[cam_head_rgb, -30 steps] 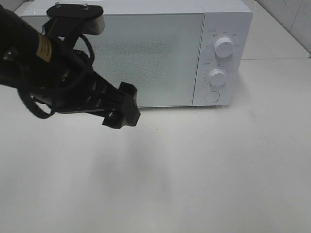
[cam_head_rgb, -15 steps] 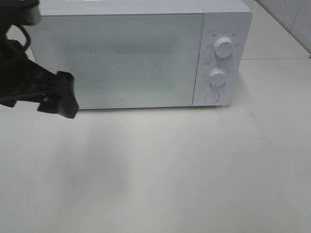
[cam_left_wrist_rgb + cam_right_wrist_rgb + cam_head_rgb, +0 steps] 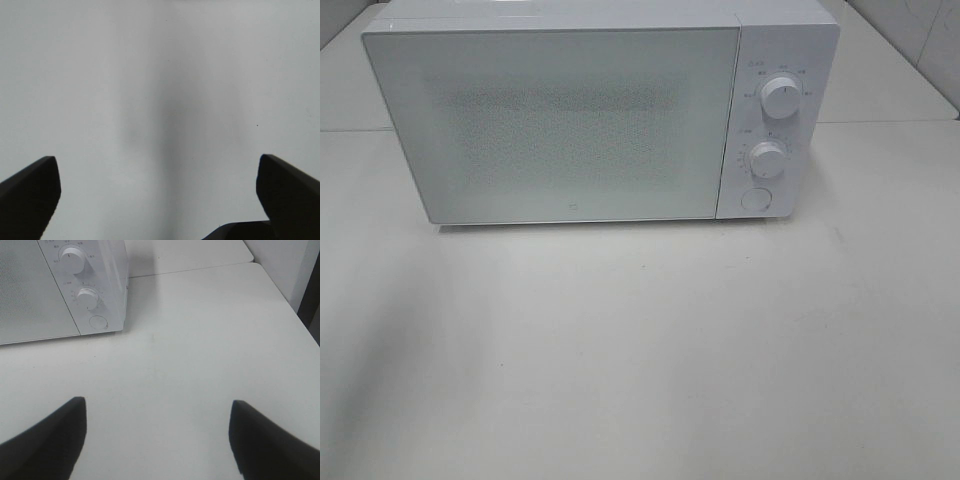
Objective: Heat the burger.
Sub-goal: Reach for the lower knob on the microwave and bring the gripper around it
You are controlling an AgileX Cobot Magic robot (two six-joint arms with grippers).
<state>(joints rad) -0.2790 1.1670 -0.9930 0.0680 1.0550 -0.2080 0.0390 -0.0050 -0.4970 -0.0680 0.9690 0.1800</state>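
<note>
A white microwave (image 3: 580,110) stands at the back of the white table with its door shut; it has two round knobs (image 3: 779,96) and a round button on its right panel. It also shows in the right wrist view (image 3: 60,285). The burger is out of view in every frame. My left gripper (image 3: 157,192) is open and empty over bare table, with both dark fingers (image 3: 27,192) wide apart. My right gripper (image 3: 157,437) is open and empty above the table, to the right of the microwave. Neither arm shows in the exterior high view.
The white table (image 3: 670,350) spreads in front of the microwave. Its right edge (image 3: 285,300) shows in the right wrist view, with a dark gap beyond. A tiled wall stands at the far right back.
My left arm, which was in front of the microwave door, has pulled back to the left and out of the exterior high view.
</note>
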